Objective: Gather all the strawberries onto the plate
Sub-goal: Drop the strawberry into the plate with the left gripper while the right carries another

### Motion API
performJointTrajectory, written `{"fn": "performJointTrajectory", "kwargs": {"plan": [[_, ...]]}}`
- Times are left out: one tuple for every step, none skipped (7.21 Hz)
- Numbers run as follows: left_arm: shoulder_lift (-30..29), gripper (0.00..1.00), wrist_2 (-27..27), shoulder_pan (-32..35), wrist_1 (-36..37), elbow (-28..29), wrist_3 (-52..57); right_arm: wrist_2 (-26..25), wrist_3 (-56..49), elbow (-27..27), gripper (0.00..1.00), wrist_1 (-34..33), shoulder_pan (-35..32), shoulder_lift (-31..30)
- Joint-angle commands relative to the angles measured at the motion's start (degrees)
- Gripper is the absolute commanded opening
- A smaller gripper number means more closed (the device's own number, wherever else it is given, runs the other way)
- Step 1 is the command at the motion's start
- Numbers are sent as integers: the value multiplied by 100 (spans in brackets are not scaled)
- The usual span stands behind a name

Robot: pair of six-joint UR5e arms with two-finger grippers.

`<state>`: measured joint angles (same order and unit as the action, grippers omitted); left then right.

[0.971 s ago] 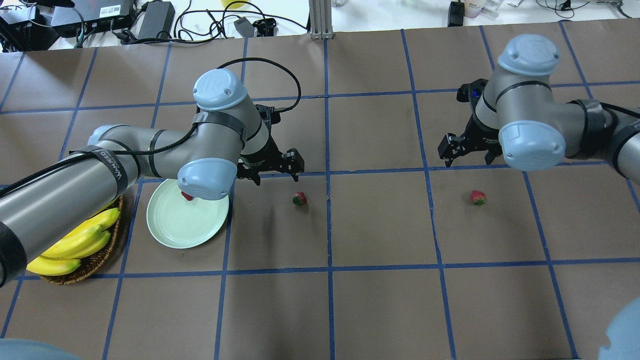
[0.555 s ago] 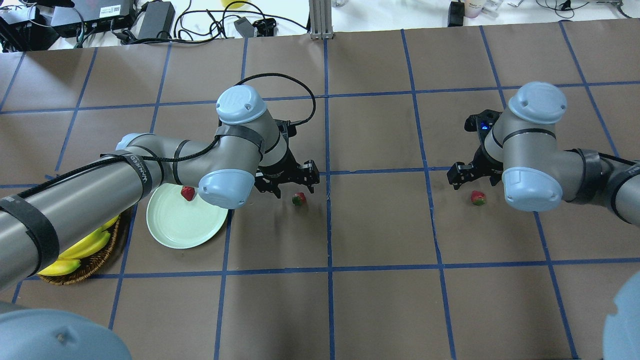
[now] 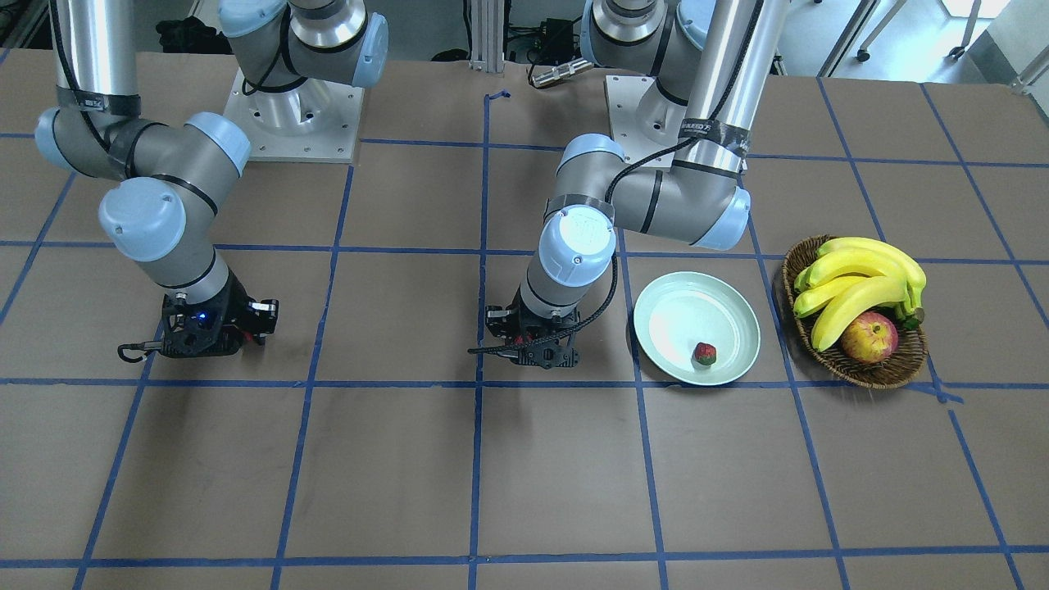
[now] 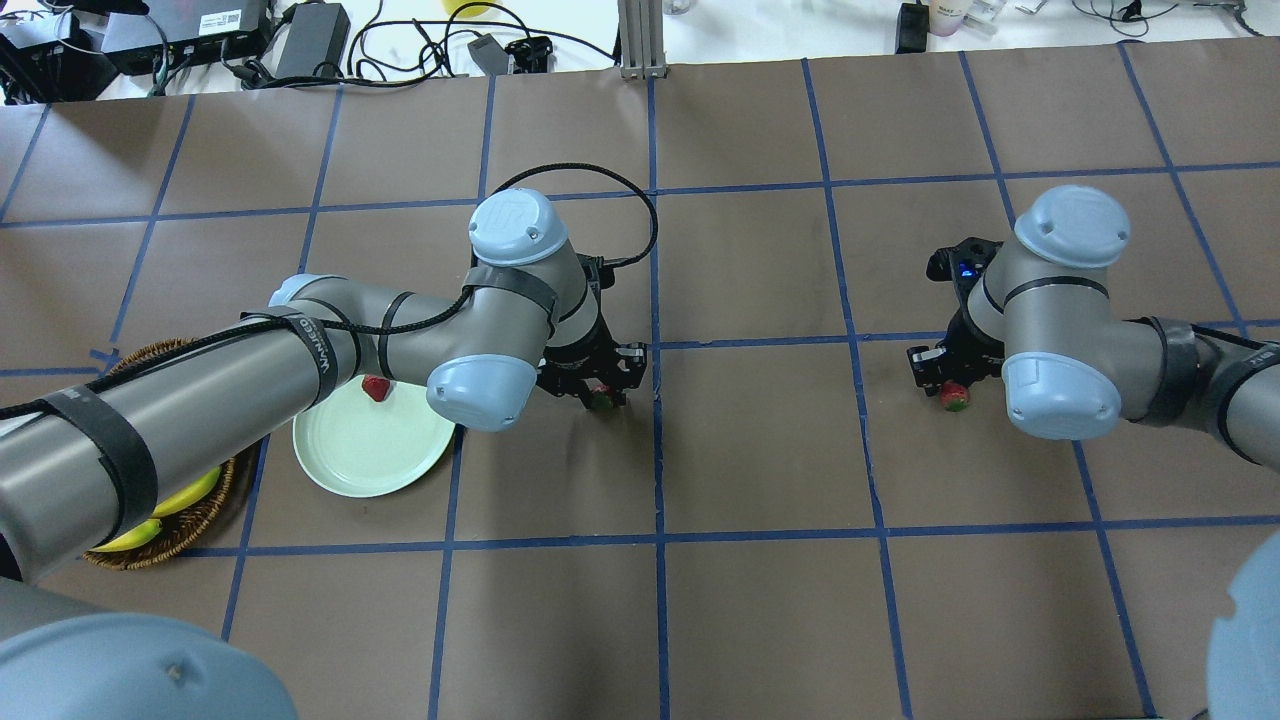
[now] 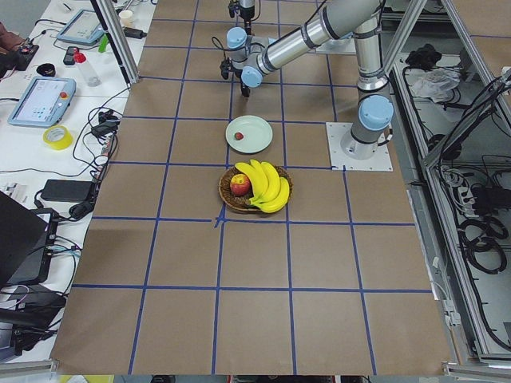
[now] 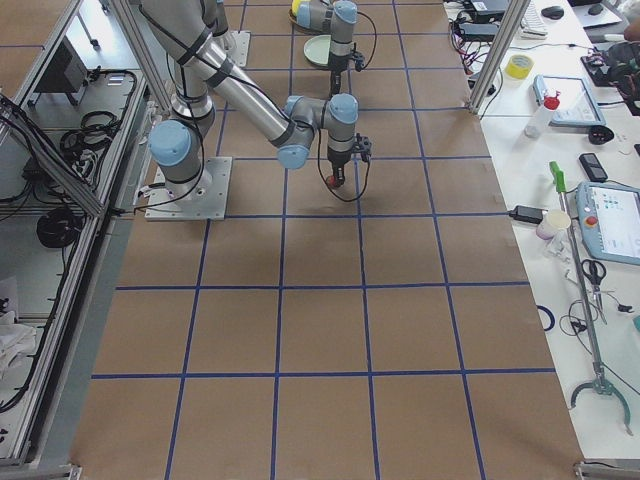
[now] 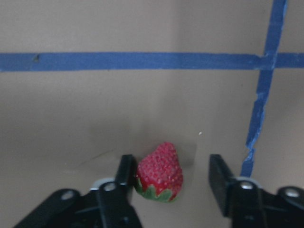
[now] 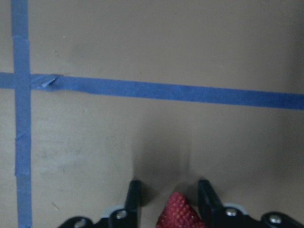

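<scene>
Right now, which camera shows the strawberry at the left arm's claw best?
The left wrist-mounted view: the strawberry sits large and sharp between the fingers of the open left claw, close beside one. Overhead shows only a red speck under the claw, front-facing hides it, and the side views are too distant.

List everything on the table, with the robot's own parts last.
table: one, brown with a blue tape grid.
basket: one, brown wicker, at the robot's left end.
bananas: one bunch, yellow, in the basket.
apple: one, red-yellow, in the basket.
plate: one, pale mint, beside the basket.
strawberries: three, red; one on the plate, two on the bare table.
left pincer: black, open, straddling a strawberry.
right pincer: black, open, straddling a strawberry.
</scene>
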<state>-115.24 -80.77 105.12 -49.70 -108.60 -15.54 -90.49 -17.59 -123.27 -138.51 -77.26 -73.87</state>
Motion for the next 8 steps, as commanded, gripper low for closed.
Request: {"fn": "performJointTrajectory", "kwargs": {"plan": [[72,10,-53,8,5,-3,94,-56,36,48,0,235,1,-57],[168,2,-454,-18,-4,40,434,-30,71,196,0,445,1,-66],[317,0,-919,-166,-109,110,672,31,150,537,0,735,-69,-49],[501,0,-932,-629,-440,181,953,197,377,967,0,1260,-200,-22],[729,0,-941,-1208,-905,164,1409,381,788,1258,0,1517,-463,56],[905,0,-1124,-1587,-1066,112,1535,461,1619,1357,0,1468,-987,188],[1003,0,-1482,-1800,-1259,94,1771,688,2541,1549,0,1424,-1532,337],[1082,0,-1625,-2020,-1357,-107,2130,1039,3429,1795,0,1388,-2033,530]]}}
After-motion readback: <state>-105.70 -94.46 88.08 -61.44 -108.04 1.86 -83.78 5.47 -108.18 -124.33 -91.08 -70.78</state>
